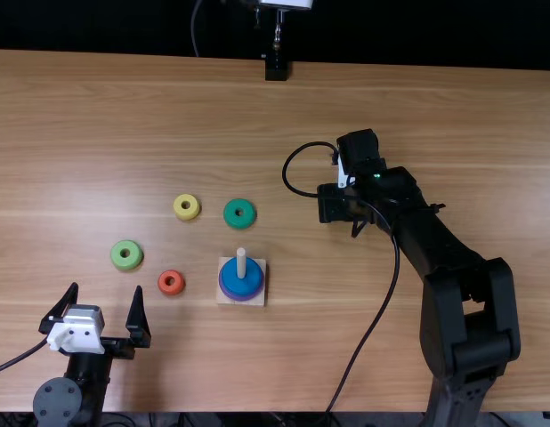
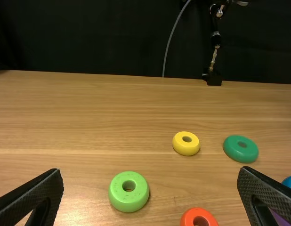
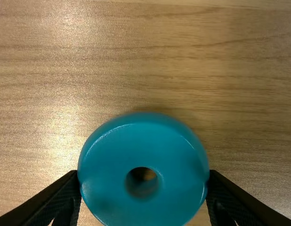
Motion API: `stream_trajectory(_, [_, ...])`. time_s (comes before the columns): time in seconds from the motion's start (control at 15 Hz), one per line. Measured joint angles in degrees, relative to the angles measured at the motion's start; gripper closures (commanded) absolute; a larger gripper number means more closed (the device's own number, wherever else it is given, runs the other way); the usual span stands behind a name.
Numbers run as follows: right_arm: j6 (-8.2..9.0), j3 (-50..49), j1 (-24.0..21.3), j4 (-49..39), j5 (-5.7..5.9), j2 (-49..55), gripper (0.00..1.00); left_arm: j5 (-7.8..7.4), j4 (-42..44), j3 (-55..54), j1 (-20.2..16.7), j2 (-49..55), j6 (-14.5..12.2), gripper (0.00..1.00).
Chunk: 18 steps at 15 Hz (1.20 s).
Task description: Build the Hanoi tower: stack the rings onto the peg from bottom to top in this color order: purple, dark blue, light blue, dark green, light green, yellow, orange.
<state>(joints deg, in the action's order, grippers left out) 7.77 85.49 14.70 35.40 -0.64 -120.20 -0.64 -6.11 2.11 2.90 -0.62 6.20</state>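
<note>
Left of the middle in the top view, my left gripper [image 1: 106, 296] stands open near the light green ring [image 1: 126, 255] and orange ring [image 1: 171, 283]; the left wrist view also shows this gripper [image 2: 150, 173] holding nothing. The pale base [image 1: 260, 295] bears a peg [image 1: 241, 262] with the dark blue ring [image 1: 242, 279] over the purple one [image 1: 224, 294]. Over the table right of the base is my right gripper [image 1: 350, 213]. In the right wrist view, the right gripper [image 3: 143, 174] is shut on the light blue ring [image 3: 178, 188]. Yellow [image 1: 186, 207] and dark green [image 1: 239, 213] rings lie flat behind the base.
A black cable loops beside the right arm [image 1: 453, 258] and runs down to the table's near edge. Beyond the far edge [image 1: 150, 55], a small black stand [image 1: 276, 68] hangs over the wood. Loose rings are spread between the left gripper and the base.
</note>
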Motion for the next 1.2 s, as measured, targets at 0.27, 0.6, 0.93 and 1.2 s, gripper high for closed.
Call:
stream_trajectory(0.27, [0.02,0.0,1.97,2.38,0.0,1.31,1.0,0.0,0.02,0.02,0.0,0.0,0.02,0.0])
stream_trajectory(0.6, [0.0,2.45,6.25,8.11,-0.02,10.14,1.0,0.0,0.02,0.0,0.0,0.0,0.0,0.0])
stream_trajectory(0.93, [0.0,6.05,10.75,13.31,-0.26,17.07,1.0,0.02,0.04,0.0,0.0,0.0,0.0,0.0])
stream_trajectory(1.2, [-1.53,7.82,14.32,19.61,-0.39,19.5,1.0,0.0,0.0,0.0,0.0,0.0,0.0,0.0])
